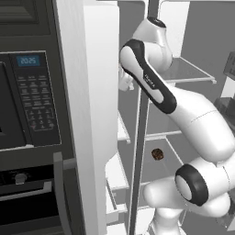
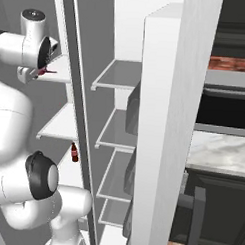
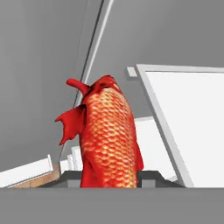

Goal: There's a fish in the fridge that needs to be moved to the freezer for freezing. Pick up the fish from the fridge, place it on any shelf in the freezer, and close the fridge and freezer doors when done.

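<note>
The gripper point(image 3: 109, 177) is squeezed shut on the red fish point(image 3: 107, 140), which sticks straight out past its tips. The fish looks light, stiff and slippery, so holding its thick middle seems best.

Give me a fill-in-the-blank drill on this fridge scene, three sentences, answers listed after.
1. The gripper is shut on a red ____.
2. Both tall light-grey doors of the unit stand ____.
3. The keypad of the black wall oven lies to the ____ of the unit in the left base view.

Missing words: fish; open; left
</note>
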You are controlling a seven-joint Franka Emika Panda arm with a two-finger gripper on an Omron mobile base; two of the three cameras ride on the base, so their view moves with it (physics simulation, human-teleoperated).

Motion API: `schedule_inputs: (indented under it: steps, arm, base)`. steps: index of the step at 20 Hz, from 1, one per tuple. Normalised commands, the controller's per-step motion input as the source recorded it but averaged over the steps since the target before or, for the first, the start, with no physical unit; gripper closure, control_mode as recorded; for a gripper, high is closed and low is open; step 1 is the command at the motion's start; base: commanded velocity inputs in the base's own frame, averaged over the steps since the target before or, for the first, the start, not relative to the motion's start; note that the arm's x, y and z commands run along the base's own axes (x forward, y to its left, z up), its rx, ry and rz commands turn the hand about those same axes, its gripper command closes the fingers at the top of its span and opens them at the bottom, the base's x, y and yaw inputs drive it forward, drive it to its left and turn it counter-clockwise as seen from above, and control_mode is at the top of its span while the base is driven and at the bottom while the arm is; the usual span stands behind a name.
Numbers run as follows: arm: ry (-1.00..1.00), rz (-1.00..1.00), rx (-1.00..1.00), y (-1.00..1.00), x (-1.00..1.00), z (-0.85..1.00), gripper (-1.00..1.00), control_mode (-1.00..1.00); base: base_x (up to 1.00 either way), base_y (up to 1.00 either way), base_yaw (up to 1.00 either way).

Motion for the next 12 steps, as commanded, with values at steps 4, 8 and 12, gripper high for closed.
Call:
schedule_inputs:
  steps: [4,8,12]
  arm:
    - [0.09,0.07,-0.05,0.00,0.46,0.00,1.00,-1.00]
    - [0.00,0.13,-0.11,0.06,0.33,-0.01,1.00,-1.00]
    - [0.00,0.12,-0.15,0.25,0.35,-0.02,1.00,-1.00]
  base:
    - [0.00,0.00,0.00]
    - [0.00,0.00,0.00]
    - [0.00,0.00,0.00]
